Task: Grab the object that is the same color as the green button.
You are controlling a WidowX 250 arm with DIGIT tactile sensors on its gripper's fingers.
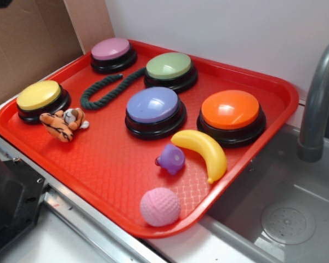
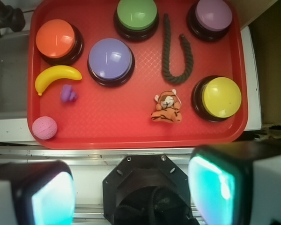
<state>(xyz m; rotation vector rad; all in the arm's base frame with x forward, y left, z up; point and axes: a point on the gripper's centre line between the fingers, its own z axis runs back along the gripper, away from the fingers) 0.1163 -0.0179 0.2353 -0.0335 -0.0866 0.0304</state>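
Observation:
The dark green twisted rope (image 1: 107, 90) lies on the red tray (image 1: 115, 159), curving from the green button (image 1: 169, 66) toward the yellow button. In the wrist view the rope (image 2: 165, 47) forms a U between the green button (image 2: 136, 13) and the pink-purple button. My gripper (image 2: 133, 192) hangs high above the tray's near edge, over the robot's black base. Its fingers (image 2: 215, 187) are spread wide with nothing between them, well away from the rope. The gripper does not show in the exterior view.
On the tray are a tiger plush (image 2: 166, 110), yellow button (image 2: 220, 97), pink button (image 2: 213, 15), purple button (image 2: 110, 60), orange button (image 2: 56, 40), banana (image 2: 56, 75), small purple toy (image 2: 68, 93) and pink ball (image 2: 44, 127). A sink and faucet (image 1: 318, 104) sit beside the tray.

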